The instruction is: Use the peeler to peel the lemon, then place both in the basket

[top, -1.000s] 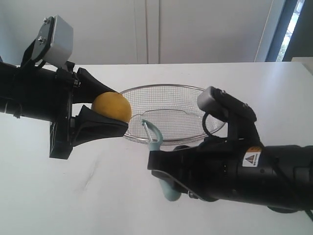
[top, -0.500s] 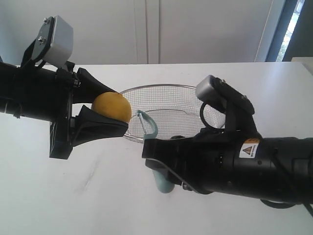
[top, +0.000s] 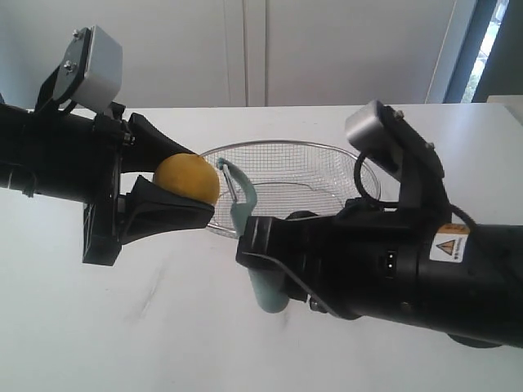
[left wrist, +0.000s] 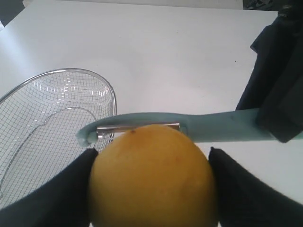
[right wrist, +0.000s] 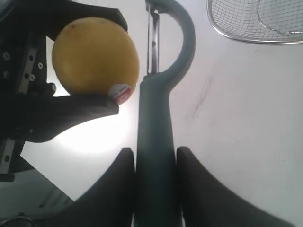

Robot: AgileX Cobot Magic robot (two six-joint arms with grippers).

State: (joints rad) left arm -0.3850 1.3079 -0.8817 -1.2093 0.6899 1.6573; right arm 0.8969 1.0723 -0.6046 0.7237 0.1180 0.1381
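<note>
The yellow lemon (top: 188, 179) hangs above the table, pinched between the black fingers of my left gripper (top: 173, 186), which is shut on it. It fills the lower middle of the left wrist view, lemon (left wrist: 151, 177), and carries a small sticker in the right wrist view, lemon (right wrist: 94, 56). My right gripper (right wrist: 155, 161) is shut on the teal handle of the peeler (top: 245, 214). The peeler (right wrist: 161, 94) stands upright with its blade right beside the lemon's side; in the left wrist view the peeler (left wrist: 156, 126) lies against the lemon's far edge. The wire basket (top: 327, 151) sits behind both.
White tabletop (top: 163, 327) lies under both arms. A white wall and cabinet doors stand behind the table, with a dark window frame (top: 470, 49) at the far right. My right arm's black body (top: 409, 261) covers the front right of the table.
My right gripper has risen and moved left, carrying the peeler's head from the basket's front rim up to the lemon's side. The left gripper and lemon have stayed still.
</note>
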